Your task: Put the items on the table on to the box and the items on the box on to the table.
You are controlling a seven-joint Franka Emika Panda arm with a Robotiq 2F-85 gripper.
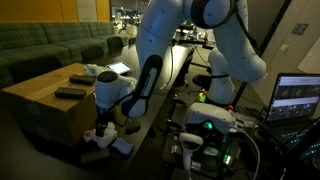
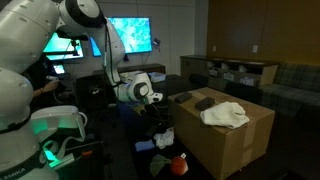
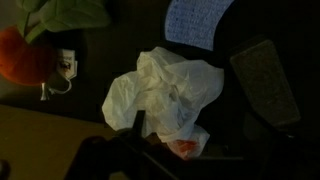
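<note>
1. Two risks: the limp white bag, on the counter directly beneath the end effector, could slip from a pinch that catches only one fold; the orange item beside it could get nudged.
2. End effector spread wide, apparently holding nothing, though dim light leaves contact unsure; the box stands just beside it.
</note>
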